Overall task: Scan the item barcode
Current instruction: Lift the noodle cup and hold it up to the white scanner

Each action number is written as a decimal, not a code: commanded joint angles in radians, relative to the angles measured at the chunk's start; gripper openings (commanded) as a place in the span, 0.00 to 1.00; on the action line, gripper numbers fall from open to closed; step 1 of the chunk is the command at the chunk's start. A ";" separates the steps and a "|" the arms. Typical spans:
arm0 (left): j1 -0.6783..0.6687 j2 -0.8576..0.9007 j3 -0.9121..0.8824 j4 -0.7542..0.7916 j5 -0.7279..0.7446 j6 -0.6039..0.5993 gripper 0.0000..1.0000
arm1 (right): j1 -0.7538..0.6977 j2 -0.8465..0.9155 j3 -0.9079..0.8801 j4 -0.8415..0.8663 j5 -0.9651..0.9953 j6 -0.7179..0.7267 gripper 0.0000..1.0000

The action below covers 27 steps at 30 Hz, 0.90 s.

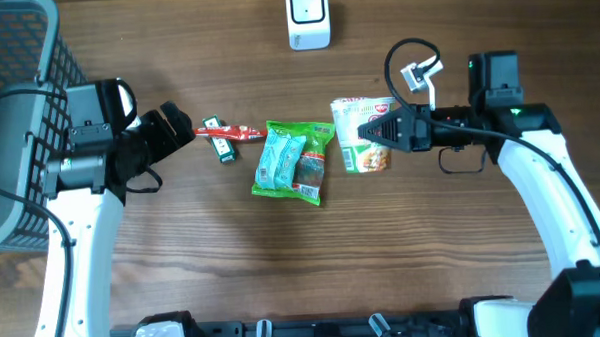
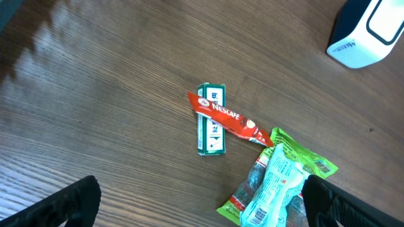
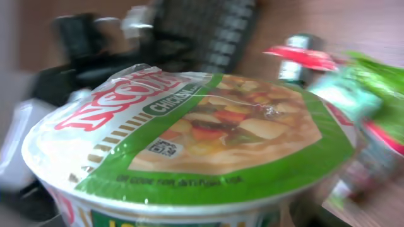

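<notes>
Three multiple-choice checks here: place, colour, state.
1. The white box-shaped barcode scanner stands: A near left; B far centre; C near right.
2. The round plastic-wrapped noodle cup has a lid border coloured: A purple; B black; C green.
3. The left gripper is: A open, empty; B shut on a sachet; C shut on a cup.
B: the overhead view shows it top middle. C: the right wrist view shows the green band. A: its jaws stand wide apart, holding nothing.

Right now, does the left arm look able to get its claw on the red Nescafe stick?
Probably yes: the left claw is open beside the Nescafe stick, bare table between them, nothing on top. The stick rests across a green pack.
</notes>
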 commanded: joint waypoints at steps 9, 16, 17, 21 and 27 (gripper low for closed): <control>-0.003 0.004 -0.001 0.002 0.008 0.009 1.00 | 0.034 0.002 0.011 0.298 -0.266 0.324 0.68; -0.003 0.004 -0.001 0.002 0.008 0.009 1.00 | 0.096 -0.137 0.011 0.864 -0.265 0.878 0.68; -0.003 0.004 -0.001 0.002 0.008 0.009 1.00 | 0.107 -0.159 0.011 0.993 -0.262 0.993 0.69; -0.003 0.004 -0.001 0.002 0.008 0.009 1.00 | 0.119 -0.206 0.011 1.335 -0.212 1.287 0.69; -0.003 0.004 -0.001 0.002 0.008 0.009 1.00 | 0.118 -0.212 0.011 1.521 -0.180 1.427 0.69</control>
